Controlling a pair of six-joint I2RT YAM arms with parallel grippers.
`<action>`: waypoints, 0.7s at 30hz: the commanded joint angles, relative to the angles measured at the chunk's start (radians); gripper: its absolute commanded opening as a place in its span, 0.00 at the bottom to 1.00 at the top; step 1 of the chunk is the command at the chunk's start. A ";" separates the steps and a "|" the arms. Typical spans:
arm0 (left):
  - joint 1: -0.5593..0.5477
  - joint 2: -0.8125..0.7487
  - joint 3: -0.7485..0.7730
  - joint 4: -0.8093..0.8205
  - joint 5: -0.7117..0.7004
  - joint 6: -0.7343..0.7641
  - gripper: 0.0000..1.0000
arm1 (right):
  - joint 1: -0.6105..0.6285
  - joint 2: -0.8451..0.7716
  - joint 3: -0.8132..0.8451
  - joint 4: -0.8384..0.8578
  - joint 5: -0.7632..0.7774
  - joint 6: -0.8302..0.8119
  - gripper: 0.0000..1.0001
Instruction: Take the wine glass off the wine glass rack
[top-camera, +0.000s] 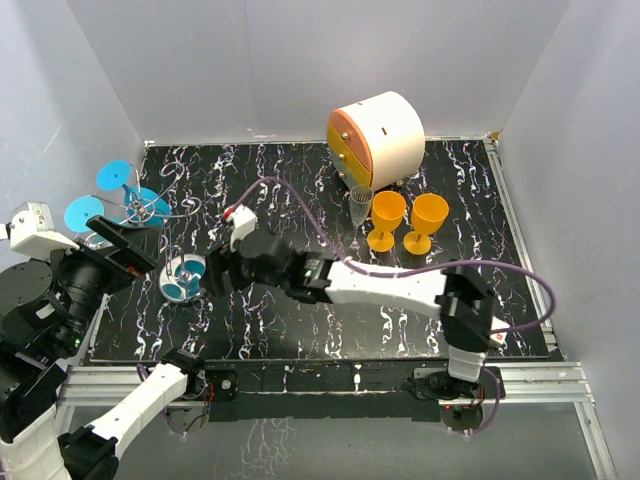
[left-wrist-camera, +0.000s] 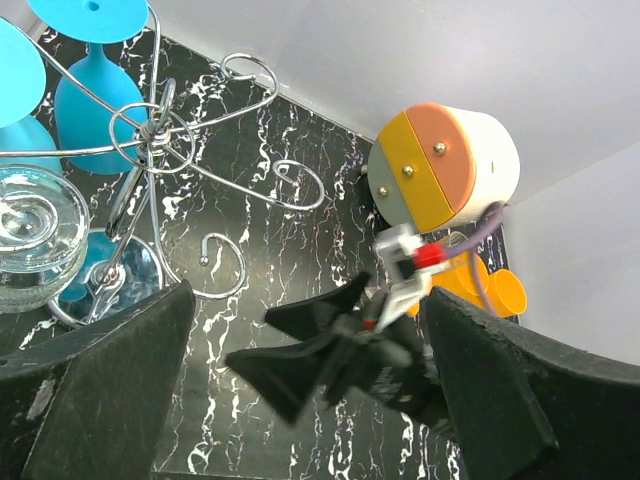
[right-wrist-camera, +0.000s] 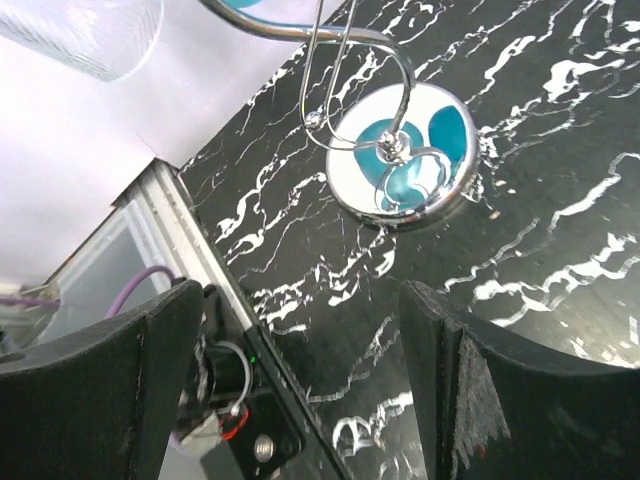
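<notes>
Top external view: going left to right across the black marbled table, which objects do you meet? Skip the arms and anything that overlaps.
Leftmost blue wine glass → round shiny disc base of the chrome wire rack → clear tall glass → first orange goblet → second orange goblet.

2 blue wine glasses (top-camera: 117, 175), 2 clear glasses (top-camera: 360, 205), 2 orange goblets (top-camera: 387, 215), 1 wine glass rack (top-camera: 185, 276), 1 cabinet (top-camera: 395, 130).

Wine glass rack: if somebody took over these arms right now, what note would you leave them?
Left claw: open, empty, facing the wine glass rack.
Right claw: open, empty, low beside the rack.
Glasses: blue glasses and a clear glass hang on the rack.
Done: no glass is gripped yet.
Left: grip one hanging glass, slide it off its wire arm, set it down.
</notes>
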 joint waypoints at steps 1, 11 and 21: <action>-0.006 0.004 0.029 -0.030 0.019 0.004 0.99 | 0.059 0.107 -0.020 0.352 0.171 -0.029 0.77; -0.006 0.004 0.059 -0.055 0.054 0.028 0.99 | 0.109 0.473 0.116 0.608 0.291 -0.081 0.80; -0.006 0.000 0.064 -0.062 0.050 0.047 0.99 | 0.112 0.704 0.355 0.604 0.335 -0.169 0.80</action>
